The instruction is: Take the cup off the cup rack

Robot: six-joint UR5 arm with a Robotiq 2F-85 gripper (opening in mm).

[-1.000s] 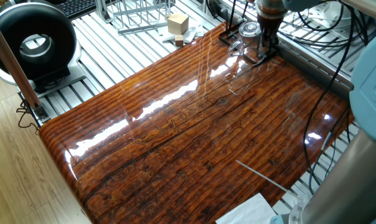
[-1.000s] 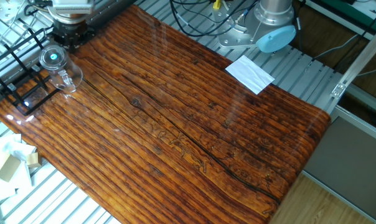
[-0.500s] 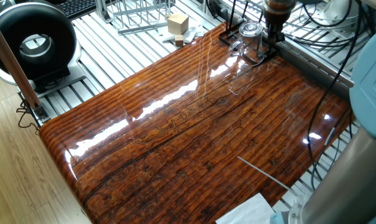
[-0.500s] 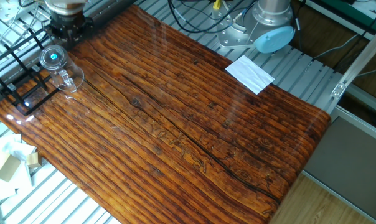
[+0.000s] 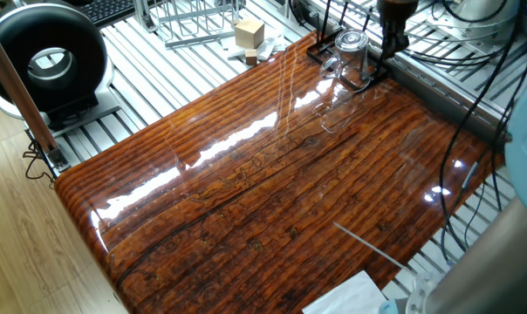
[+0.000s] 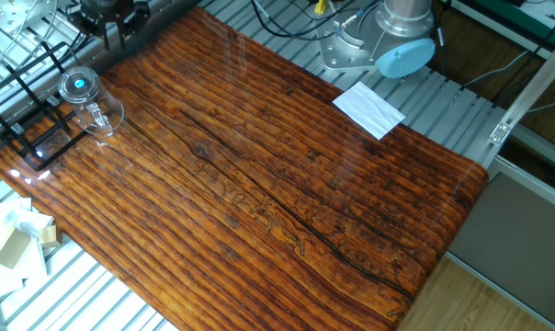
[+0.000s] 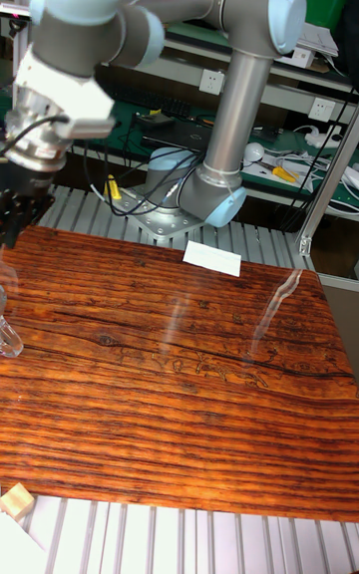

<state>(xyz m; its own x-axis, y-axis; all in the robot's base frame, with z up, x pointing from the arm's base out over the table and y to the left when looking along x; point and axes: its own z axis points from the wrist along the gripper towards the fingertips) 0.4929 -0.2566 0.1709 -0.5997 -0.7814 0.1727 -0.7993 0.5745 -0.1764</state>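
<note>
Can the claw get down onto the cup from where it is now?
Probably yes. The claw hangs empty just beyond the cup, nothing between them. The cup rack rods stand close beside the glass, so a side approach looks tighter than one from above.

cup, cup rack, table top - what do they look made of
The cup looks like clear glass: the wood shows through it. The cup rack seems thin black wire, probably coated metal. The table top looks like wood with a glossy varnish, grain lines under bright glare streaks.
</note>
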